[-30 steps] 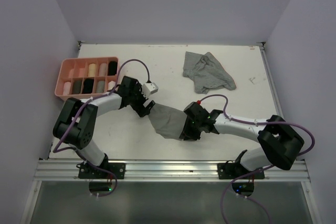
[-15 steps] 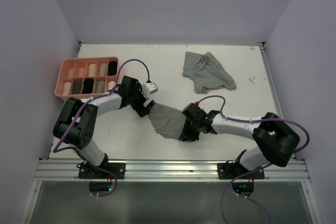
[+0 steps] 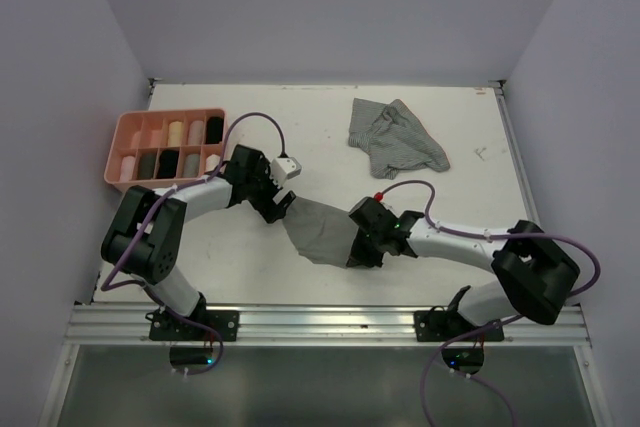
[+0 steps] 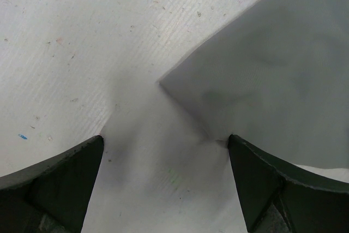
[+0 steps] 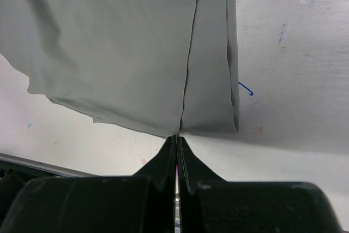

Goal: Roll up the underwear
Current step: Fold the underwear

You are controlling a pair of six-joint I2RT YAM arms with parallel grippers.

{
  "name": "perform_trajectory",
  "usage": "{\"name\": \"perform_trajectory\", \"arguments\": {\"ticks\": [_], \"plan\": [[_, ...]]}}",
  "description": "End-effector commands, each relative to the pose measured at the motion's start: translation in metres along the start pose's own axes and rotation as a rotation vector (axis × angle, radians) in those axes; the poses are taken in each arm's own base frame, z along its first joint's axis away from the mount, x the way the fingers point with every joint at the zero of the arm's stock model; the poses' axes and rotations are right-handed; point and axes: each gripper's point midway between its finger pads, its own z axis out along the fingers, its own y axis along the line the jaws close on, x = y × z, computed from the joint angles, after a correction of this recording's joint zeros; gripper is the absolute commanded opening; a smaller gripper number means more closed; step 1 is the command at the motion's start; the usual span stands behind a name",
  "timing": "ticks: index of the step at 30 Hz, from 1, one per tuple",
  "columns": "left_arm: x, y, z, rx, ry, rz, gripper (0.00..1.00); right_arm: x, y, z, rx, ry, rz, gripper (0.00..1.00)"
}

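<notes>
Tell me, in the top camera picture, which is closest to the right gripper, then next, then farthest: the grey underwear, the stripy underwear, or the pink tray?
Starting from the right gripper:
1. the grey underwear, right at its fingertips, in the middle near the front.
2. the striped underwear, farther back, toward the right.
3. the pink tray, far off at the back left.

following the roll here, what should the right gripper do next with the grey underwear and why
Probably raise the right gripper a little, curling the hem over: it is shut right at the edge of the grey underwear, which lies flat, and the left gripper stands open astride a corner.
</notes>
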Motion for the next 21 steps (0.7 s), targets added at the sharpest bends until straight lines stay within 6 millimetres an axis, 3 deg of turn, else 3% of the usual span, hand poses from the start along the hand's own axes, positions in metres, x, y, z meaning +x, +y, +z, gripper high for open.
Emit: {"name": "perform_trajectory", "arguments": {"ticks": [1, 11, 14, 21], "plan": [[0.032, 0.003, 0.004, -0.029, 0.123, 0.003, 1.0, -0.013, 0.001, -0.015, 0.007, -0.076, -0.001, 0.0], [0.032, 0.002, 0.003, -0.023, 0.124, 0.018, 1.0, -0.015, -0.005, -0.013, 0.046, -0.085, -0.02, 0.0], [0.033, 0.001, 0.003, -0.022, 0.127, 0.016, 1.0, -0.012, 0.003, -0.011, 0.016, -0.062, -0.015, 0.17], [0.033, 0.001, 0.002, -0.024, 0.121, 0.016, 1.0, -0.013, 0.013, -0.006, -0.017, -0.059, 0.006, 0.23]]}}
